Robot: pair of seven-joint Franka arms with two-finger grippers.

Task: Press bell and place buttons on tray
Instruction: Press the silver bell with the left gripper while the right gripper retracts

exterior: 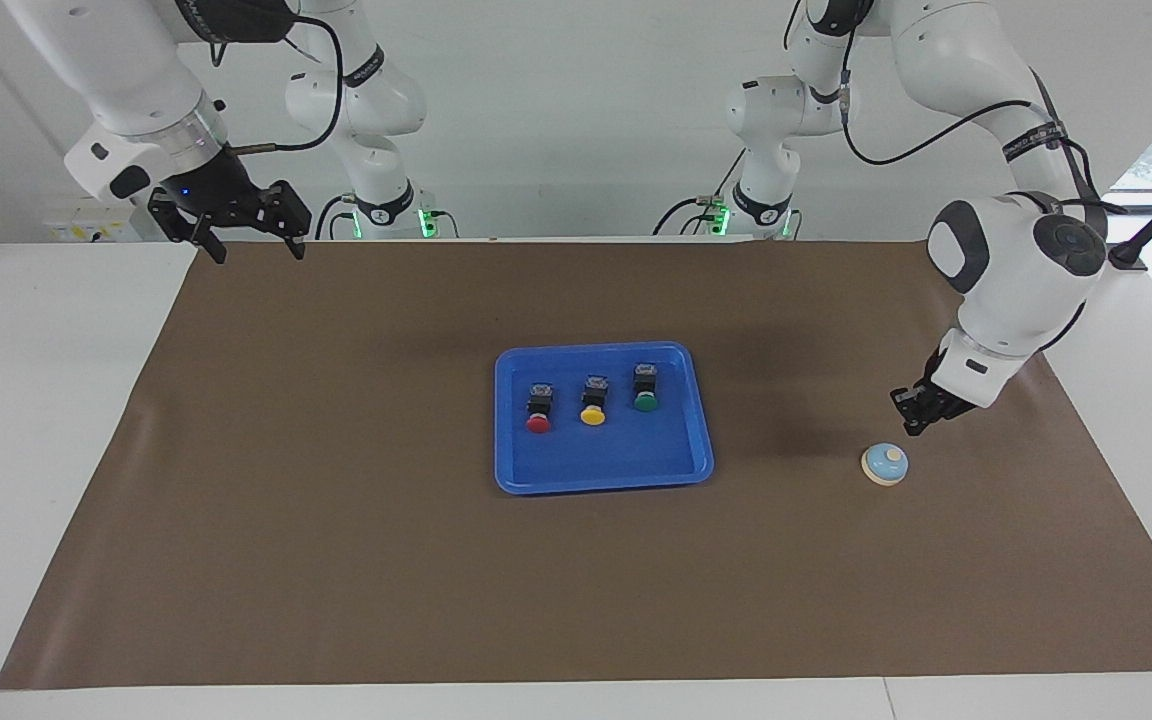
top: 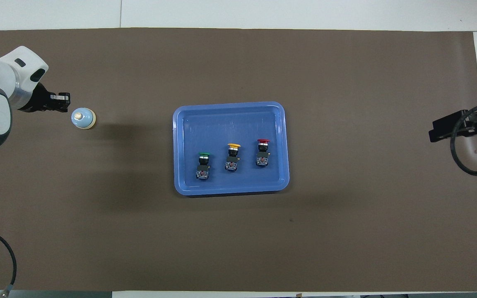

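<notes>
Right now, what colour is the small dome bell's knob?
Cream, on the light-blue bell; clearest in the overhead view.

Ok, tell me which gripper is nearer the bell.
Left. The left gripper, shut, hangs just above the bell, on its robot-facing side. The right gripper, open, is up over the mat's edge at the right arm's end.

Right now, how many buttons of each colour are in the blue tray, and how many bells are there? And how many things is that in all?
Red button: 1
Yellow button: 1
Green button: 1
Bell: 1, on the brown mat beside the tray, toward the left arm's end
Total: 4 things, or 5 with the tray
</notes>
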